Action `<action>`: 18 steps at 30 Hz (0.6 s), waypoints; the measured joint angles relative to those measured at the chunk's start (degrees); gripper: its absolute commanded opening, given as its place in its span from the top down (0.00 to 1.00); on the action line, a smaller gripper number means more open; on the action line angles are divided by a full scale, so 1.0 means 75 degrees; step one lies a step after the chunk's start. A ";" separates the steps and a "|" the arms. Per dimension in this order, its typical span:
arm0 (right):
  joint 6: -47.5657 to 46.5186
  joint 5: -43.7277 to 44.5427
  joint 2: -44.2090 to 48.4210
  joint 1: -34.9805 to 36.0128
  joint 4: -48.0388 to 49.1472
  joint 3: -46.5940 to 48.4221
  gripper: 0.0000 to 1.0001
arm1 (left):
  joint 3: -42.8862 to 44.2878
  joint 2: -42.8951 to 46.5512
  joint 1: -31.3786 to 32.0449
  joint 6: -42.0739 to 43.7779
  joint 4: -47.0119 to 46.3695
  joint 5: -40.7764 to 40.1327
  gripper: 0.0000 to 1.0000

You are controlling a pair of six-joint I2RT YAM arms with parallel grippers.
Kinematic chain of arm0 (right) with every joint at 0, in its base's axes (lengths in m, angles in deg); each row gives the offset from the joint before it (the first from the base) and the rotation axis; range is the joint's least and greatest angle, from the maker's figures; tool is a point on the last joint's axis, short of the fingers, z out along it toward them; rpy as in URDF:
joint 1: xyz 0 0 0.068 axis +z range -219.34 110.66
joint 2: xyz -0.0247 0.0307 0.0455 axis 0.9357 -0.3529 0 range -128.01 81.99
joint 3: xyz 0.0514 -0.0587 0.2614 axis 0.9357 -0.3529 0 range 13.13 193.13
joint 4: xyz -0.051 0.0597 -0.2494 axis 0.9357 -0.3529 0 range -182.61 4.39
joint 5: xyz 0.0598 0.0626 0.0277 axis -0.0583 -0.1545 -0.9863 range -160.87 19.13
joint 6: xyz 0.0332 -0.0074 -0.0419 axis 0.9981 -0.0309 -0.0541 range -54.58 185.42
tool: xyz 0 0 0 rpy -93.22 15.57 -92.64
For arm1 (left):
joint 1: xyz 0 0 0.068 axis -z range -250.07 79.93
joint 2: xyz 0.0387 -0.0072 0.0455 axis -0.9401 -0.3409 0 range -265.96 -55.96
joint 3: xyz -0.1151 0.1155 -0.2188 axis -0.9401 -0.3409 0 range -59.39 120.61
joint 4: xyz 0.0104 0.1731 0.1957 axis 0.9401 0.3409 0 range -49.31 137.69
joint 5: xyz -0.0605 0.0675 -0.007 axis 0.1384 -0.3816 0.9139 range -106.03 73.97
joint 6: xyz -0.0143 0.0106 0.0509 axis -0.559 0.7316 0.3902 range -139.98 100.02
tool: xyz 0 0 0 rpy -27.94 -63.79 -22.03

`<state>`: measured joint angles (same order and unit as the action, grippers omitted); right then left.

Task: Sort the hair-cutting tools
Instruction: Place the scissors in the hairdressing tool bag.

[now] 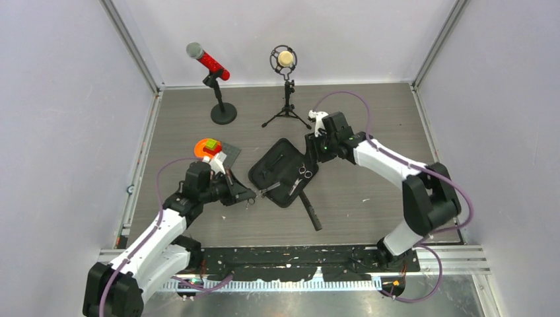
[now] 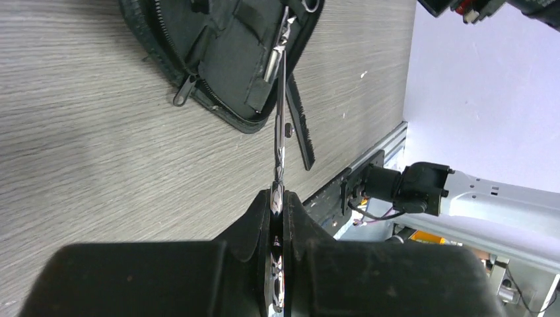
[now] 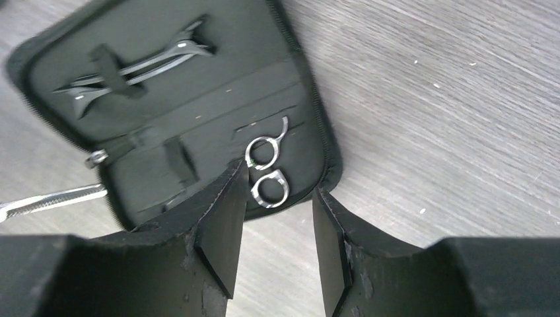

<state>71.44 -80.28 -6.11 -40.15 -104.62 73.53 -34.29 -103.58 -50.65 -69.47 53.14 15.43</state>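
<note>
While the left hand (image 2: 277,206) is clamped shut on the handle end of a pair of silver scissors (image 2: 280,142), their tips at the edge of the open zip case (image 2: 218,59), the step in hand looks like stowing them. The next move would call for sliding the blades into a free slot without shoving the case. The right hand (image 3: 277,224) hovers open and empty over the case, which holds a second pair of scissors (image 3: 267,170) and two hair clips (image 3: 132,66) under a strap; a black comb (image 1: 312,214) lies on the table (image 1: 370,198) at its edge.
</note>
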 measured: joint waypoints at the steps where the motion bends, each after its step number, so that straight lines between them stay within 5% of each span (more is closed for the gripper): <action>1: -0.0044 -0.0041 -0.0312 -0.0140 -0.0035 0.0125 0.51 | -0.0117 -0.0026 0.0061 -0.0169 -0.0117 -0.0082 1.00; 10: -0.0335 -0.0283 -0.2203 -0.0519 0.0029 0.0836 0.58 | -0.0685 -0.0516 0.0175 -0.1040 -0.1209 -0.0580 1.00; 15: -0.0356 -0.0303 -0.2404 -0.0583 0.0189 0.0749 0.82 | -0.0883 -0.0898 0.0175 -0.1335 -0.1743 -0.0664 1.00; 18: -0.0198 -0.0379 -0.2296 -0.0589 0.0574 0.0370 0.87 | -0.0898 -0.1189 0.0175 -0.1381 -0.1967 -0.0685 1.00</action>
<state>69.96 -83.12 -23.33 -44.56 -100.31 76.31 -41.02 -112.50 -49.34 -79.83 38.39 10.30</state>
